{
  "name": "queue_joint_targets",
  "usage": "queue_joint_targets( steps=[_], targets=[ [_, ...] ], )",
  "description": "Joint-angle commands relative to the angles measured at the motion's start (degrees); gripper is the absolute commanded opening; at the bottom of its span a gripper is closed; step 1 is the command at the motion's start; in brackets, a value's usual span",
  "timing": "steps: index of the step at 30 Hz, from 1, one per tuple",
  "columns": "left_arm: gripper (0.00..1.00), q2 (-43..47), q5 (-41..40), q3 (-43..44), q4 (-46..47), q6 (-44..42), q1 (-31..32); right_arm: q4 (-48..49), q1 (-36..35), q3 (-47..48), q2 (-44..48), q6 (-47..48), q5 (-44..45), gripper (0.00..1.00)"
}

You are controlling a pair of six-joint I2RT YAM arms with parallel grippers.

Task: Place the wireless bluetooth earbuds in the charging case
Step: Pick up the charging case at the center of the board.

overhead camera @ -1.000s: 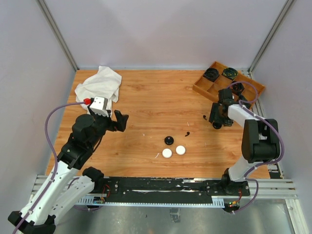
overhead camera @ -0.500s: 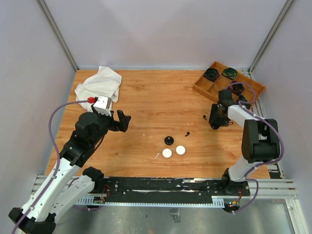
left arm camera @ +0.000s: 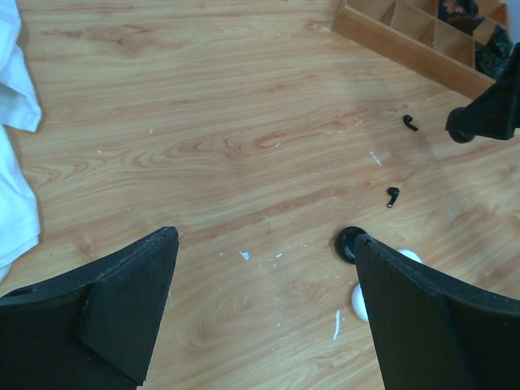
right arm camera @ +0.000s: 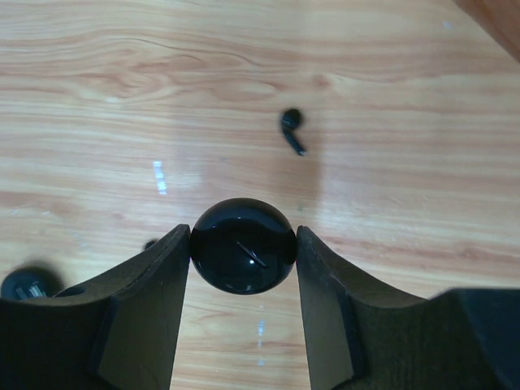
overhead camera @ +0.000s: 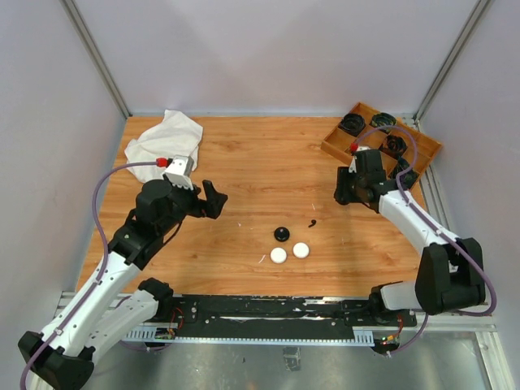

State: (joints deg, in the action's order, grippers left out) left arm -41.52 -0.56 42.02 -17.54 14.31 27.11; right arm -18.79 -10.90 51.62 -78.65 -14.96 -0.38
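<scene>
My right gripper [right arm camera: 244,244] is shut on a glossy black round charging case [right arm camera: 243,245], which its two fingers hold by the sides above the wood. One black earbud [right arm camera: 292,130] lies on the table just beyond it. In the top view this gripper [overhead camera: 343,193] hangs left of the wooden tray, and a black earbud [overhead camera: 312,223] lies nearer the middle. In the left wrist view both black earbuds [left arm camera: 410,123] [left arm camera: 392,195] show. My left gripper [overhead camera: 213,197] [left arm camera: 264,236] stands open over bare wood, left of the small cases, with nothing between its fingers.
A small black case [overhead camera: 281,234] and two white round cases [overhead camera: 279,255] [overhead camera: 301,250] sit at centre front. The wooden compartment tray [overhead camera: 337,150], at back right, holds several dark coiled cables. A white cloth [overhead camera: 162,138] lies at back left. Walls close in both sides.
My right gripper has closed on the black case and lifted it off the table. The left arm has reached further right toward the table's middle, still open.
</scene>
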Motion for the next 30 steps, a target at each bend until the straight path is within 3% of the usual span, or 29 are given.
queue_joint_targets(
  steps=[1,9,17,30],
  targets=[
    [0.95,0.28,4.29,0.32,4.97,5.61,-0.48,4.75,-5.59,-0.85,4.19,3.51,-0.96,0.49],
    [0.93,-0.60,13.48,-6.51,16.05,15.36,-0.43,13.79,-17.66,-2.07,8.82,8.75,-0.16,0.49],
    [0.90,-4.16,17.89,-8.61,21.84,19.63,-0.40,26.21,-28.08,-6.31,10.45,18.08,-0.24,0.49],
    [0.75,-10.49,25.56,-11.22,32.14,25.06,-0.39,40.94,-38.08,-10.83,10.03,30.45,-3.99,0.50]
  ],
)
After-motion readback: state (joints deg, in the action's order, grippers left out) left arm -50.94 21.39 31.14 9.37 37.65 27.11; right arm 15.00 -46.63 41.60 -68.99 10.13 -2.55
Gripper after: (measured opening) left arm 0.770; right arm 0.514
